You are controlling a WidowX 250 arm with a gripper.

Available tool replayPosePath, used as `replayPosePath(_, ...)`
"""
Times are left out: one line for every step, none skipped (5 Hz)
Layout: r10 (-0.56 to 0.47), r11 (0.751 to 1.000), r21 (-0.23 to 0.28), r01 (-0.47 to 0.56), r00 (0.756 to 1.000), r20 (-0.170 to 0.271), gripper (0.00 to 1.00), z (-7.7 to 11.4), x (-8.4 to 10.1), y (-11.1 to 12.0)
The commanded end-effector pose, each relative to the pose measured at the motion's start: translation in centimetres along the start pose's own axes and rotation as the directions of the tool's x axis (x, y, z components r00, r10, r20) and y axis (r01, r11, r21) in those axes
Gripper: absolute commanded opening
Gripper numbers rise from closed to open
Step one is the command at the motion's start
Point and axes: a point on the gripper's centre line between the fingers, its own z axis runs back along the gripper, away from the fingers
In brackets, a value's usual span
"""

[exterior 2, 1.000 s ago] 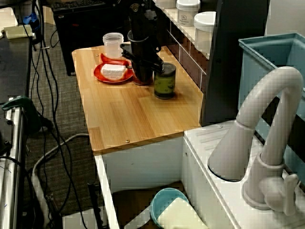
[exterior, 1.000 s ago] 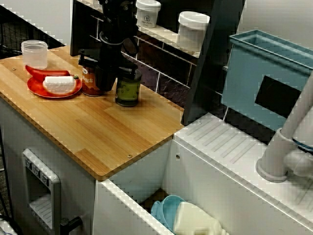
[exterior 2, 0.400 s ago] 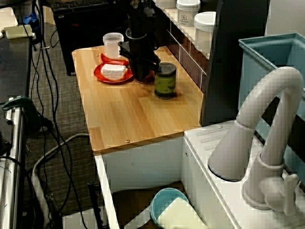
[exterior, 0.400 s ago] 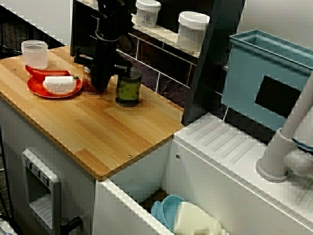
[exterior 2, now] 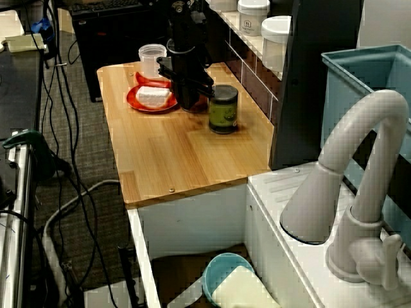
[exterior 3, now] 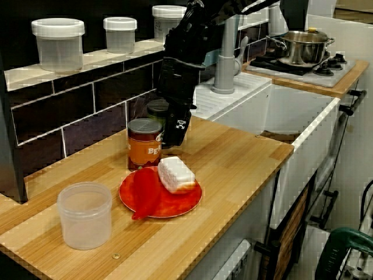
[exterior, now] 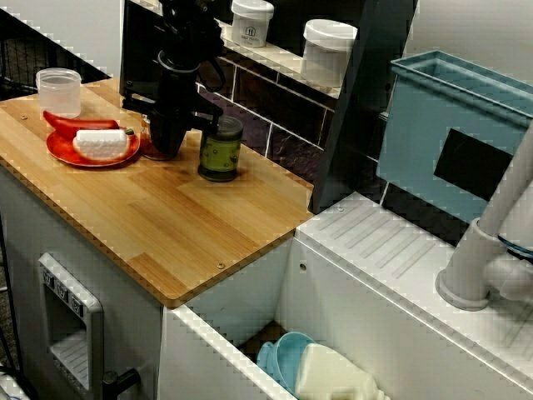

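The black gripper (exterior: 165,142) has slid toward the round red plate (exterior 3: 178,204) — now just beside the orange-labelled brown jar (exterior 3: 144,146), near the back edge of the wooden worktop (exterior: 166,225); its claw's spread we cannot tell.

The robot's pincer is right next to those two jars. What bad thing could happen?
1. The pincer hangs low, very close to the orange jar. A sideways nudge might tip that jar onto the red plate and the white block lying on it.
2. The green jar stands just on the other side of the pincer, so a swing that way could knock it over.
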Motion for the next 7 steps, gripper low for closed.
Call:
replayPosePath(0.05, 0.999, -0.024, -0.048, 0.997, 0.059, 0.0, 2.0, 3.5, 0.5)
replayPosePath(0.056, 0.998, -0.024, -0.055, 0.996, 0.064, 0.0, 2.2, 4.3, 0.9)
replayPosePath(0.073, 0.997, -0.024, -0.072, 0.994, 0.079, 0.0, 2.3, 5.2, 1.5)
replayPosePath(0.079, 0.997, -0.017, -0.078, 0.994, 0.078, 0.0, 2.2, 5.8, 1.8)
replayPosePath(0.079, 0.997, -0.02, -0.078, 0.993, 0.083, 0.0, 2.3, 6.0, 1.9)
replayPosePath(0.083, 0.996, -0.018, -0.082, 0.993, 0.086, 1.0, 2.2, 6.3, 2.9)
replayPosePath(0.045, 0.998, -0.036, -0.042, 0.993, 0.11, 1.0, 2.7, 5.1, 3.1)
